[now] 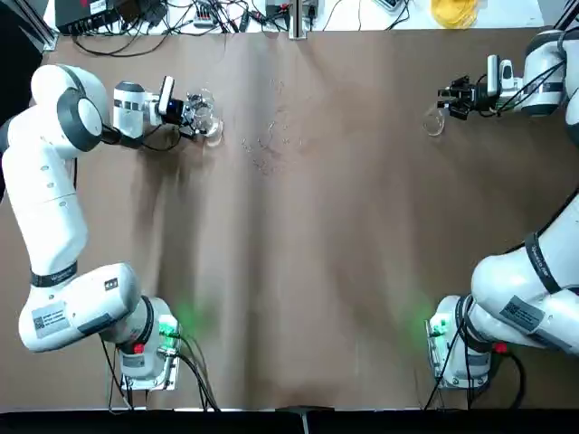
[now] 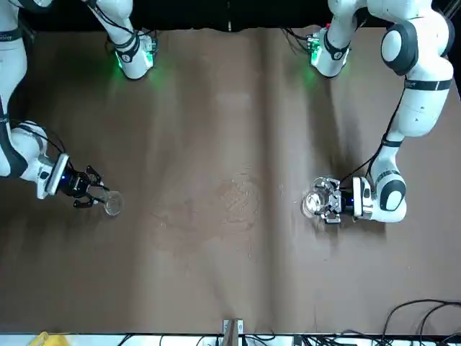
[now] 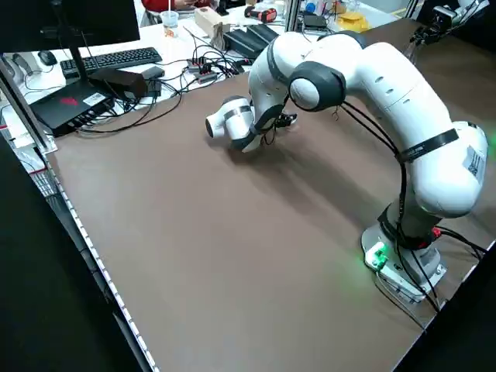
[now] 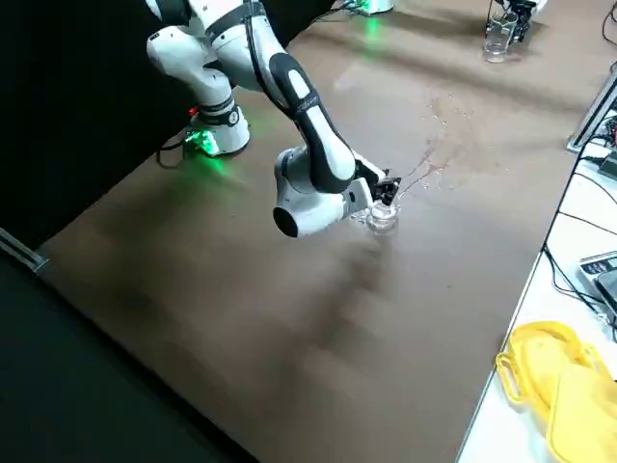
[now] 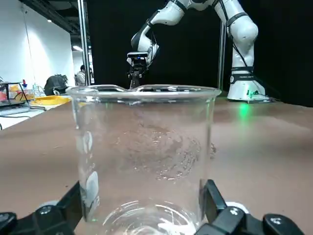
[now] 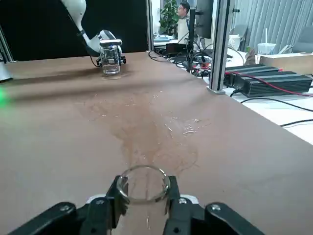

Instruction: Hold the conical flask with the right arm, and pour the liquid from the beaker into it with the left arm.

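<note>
So the left gripper (image 1: 194,116) sits at the table's left side, fingers open around the upright beaker (image 1: 204,112). Way across the brown table (image 1: 298,271), the right gripper (image 1: 450,101) pinches the conical flask (image 1: 433,122) neck between narrow fingers. The two vessels are well apart, so the beaker needs carrying rightward first.

Both arms are glossy white with dark grey joint caps, both strung with black cables, each ending in a black gripper and rising from a base that glows green beside a red button.
</note>
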### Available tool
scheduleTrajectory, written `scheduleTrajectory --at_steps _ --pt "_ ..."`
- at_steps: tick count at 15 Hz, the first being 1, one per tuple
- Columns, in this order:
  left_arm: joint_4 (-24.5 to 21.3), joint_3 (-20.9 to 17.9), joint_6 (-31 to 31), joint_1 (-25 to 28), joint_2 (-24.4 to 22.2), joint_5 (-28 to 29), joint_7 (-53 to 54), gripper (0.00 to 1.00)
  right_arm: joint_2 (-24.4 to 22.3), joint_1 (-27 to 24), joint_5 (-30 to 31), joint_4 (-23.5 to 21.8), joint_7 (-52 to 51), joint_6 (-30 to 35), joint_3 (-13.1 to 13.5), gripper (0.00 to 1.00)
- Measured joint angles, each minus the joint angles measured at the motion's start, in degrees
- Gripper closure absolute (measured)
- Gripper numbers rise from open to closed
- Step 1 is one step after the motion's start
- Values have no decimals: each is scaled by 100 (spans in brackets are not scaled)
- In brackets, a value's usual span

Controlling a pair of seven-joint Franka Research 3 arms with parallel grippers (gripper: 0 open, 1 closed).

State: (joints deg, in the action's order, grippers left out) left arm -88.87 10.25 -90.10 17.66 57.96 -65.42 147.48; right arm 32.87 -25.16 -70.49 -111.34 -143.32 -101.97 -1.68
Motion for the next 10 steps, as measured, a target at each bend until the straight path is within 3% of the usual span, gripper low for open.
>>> scheduleTrajectory --at_steps 10 --pt "50 -24 -93 5 233 -17 184 0 207 -154 98 184 -36 147 0 60"
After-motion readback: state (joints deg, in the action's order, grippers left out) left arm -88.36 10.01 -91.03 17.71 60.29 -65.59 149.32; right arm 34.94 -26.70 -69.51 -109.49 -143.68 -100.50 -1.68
